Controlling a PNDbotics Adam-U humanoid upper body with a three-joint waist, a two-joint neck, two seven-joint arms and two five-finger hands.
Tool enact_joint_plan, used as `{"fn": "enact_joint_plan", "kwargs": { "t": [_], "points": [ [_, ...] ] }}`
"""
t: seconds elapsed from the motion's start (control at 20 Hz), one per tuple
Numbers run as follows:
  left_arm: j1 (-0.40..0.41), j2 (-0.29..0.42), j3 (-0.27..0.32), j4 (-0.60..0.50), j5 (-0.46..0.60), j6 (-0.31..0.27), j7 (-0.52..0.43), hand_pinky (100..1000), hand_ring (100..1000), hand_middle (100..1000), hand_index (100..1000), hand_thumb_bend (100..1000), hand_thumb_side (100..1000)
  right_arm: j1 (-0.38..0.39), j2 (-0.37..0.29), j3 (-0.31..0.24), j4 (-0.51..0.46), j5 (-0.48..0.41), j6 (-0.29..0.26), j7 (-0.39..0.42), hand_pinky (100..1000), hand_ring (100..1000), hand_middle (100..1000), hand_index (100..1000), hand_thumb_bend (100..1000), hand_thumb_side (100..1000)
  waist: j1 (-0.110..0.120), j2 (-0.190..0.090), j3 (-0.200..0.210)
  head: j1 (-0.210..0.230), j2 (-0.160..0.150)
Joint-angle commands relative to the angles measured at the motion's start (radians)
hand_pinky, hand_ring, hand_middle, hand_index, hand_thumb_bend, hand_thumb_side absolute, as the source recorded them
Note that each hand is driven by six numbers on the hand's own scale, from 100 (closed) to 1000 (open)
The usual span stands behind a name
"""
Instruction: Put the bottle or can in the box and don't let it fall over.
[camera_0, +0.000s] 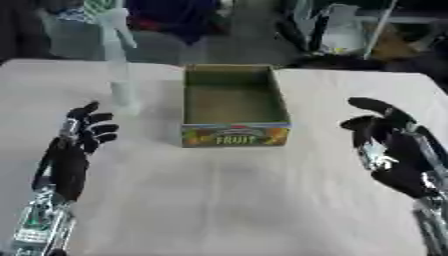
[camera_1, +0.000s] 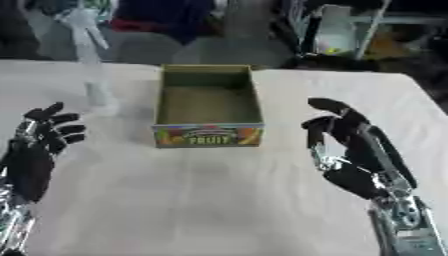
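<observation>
Table (camera_0: 219, 200): pale cloth top, fills most of the view; clutter beyond the far edge is not part of the job.

Box (camera_0: 233, 102): open-top cardboard, "FRUIT" label on its near wall, approx. centre of table toward the far edge. Interior looks empty.

Right hand (camera_1: 350, 145): near the right edge of the table, level w/ the box's near wall, well apart from it. Fingers relaxed, slightly bent, thumb apart; holds nothing.

Left hand (camera_0: 77, 145): near the left edge, fingers up and spread, slightly bent at the tips; holds nothing. Nearer the bottle than the right hand is.

Bottle (camera_0: 122, 80): clear, tall, slim, upright, well apart from the box's left wall, toward the far edge. Not in the box yet; task not started.

Handling (est.): clear plastic, prob. light and top-heavy for its narrow base, so it tips easily; wall likely smooth and slippery, may flex if squeezed. Contents cannot be made out. Take hold at mid-body, fingers round one side and thumb opposite, keep it vertical, lower the base flat onto the box floor before letting go.
</observation>
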Motion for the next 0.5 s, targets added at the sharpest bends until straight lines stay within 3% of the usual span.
{"fn": "enact_joint_plan", "kwargs": {
  "t": [0.05, 0.45, 0.5],
  "points": [
    [-0.012, 0.005, -0.002, -0.013, 0.001, -0.001, -0.003, 761, 715, 716, 919, 100, 967, -0.008, -0.007, -0.005, -0.010, -0.011, -0.001, 0.003, 769, 690, 839, 817, 100, 268, 0.003, -0.006, -0.001, 0.000, -0.012],
    [-0.015, 0.004, -0.005, -0.015, 0.015, 0.000, -0.005, 760, 702, 703, 925, 100, 970, -0.008, -0.007, -0.006, -0.010, -0.012, -0.001, 0.002, 770, 690, 838, 817, 100, 267, 0.003, -0.005, -0.001, -0.003, -0.013],
    [-0.016, 0.001, -0.008, -0.012, 0.031, 0.002, -0.006, 747, 619, 622, 932, 100, 971, -0.008, -0.007, -0.006, -0.010, -0.012, -0.001, 0.002, 771, 690, 838, 817, 100, 266, 0.003, -0.005, -0.001, -0.002, -0.012]
  ]
}}
